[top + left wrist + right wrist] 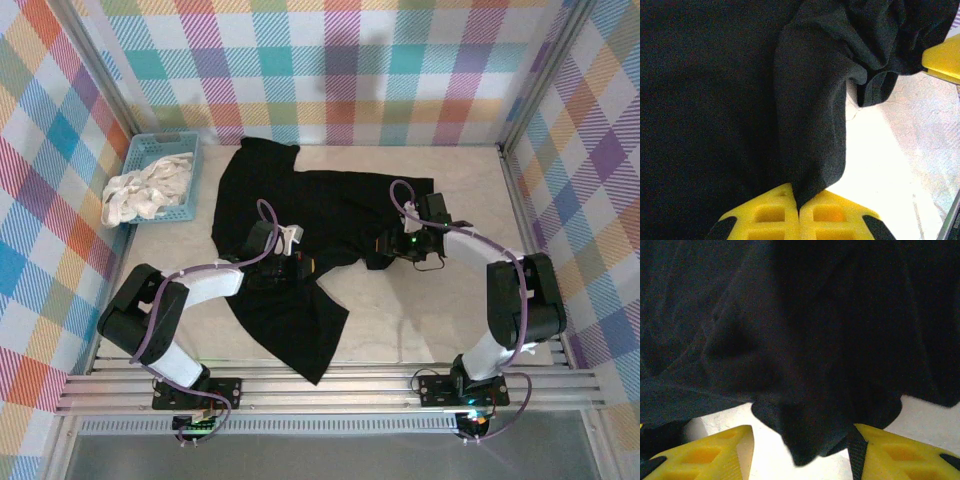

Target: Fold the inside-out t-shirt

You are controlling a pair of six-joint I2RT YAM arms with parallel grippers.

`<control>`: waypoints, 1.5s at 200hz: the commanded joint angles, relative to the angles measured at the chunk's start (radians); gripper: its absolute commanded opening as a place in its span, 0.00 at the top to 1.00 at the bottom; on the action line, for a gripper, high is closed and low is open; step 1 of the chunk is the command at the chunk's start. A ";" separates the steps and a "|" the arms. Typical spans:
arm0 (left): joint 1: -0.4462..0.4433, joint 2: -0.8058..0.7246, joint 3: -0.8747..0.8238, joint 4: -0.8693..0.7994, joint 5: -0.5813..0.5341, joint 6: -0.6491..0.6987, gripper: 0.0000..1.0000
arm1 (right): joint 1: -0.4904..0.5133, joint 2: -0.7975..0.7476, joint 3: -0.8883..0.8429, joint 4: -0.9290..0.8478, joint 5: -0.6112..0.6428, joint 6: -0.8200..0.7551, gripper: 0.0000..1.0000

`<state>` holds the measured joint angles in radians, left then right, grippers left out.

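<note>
My left claw [799, 202] was pinched shut on a raised fold of the large black cloth inside-out t-shirt [300, 210]. The shirt lay spread on the pale marbled worktop [420, 310] under and beyond both claws. My right claw [802, 440], near and to the right of the left one, stood part open. Its yellow fingers [715, 455] were apart, with a drooping black hem hanging loose between them, ungripped.
</note>
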<state>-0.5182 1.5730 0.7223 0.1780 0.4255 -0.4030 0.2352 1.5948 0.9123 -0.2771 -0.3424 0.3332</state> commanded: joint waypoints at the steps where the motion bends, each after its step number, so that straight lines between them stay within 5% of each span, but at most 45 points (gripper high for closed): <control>1: 0.010 -0.017 0.010 -0.026 0.007 0.017 1.00 | 0.022 -0.048 -0.042 0.077 0.045 0.061 0.47; 105: 0.010 -0.020 0.005 -0.026 0.014 0.021 1.00 | 0.102 -0.050 -0.168 0.321 0.138 0.207 0.60; 212: 0.010 -0.014 0.003 -0.028 0.019 0.030 1.00 | 0.128 -0.060 -0.180 0.358 0.271 0.251 0.81; 268: 0.005 0.006 0.025 -0.018 0.040 0.030 1.00 | 0.116 -0.183 -0.141 0.256 0.415 0.116 1.00; 300: 0.000 0.038 0.107 -0.038 -0.028 0.000 0.93 | 0.022 -0.199 -0.048 0.196 0.323 -0.019 1.00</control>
<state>-0.5186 1.5890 0.7513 0.1516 0.4358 -0.3965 0.3260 1.4117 0.7773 -0.0284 0.0177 0.4515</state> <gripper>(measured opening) 0.052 0.066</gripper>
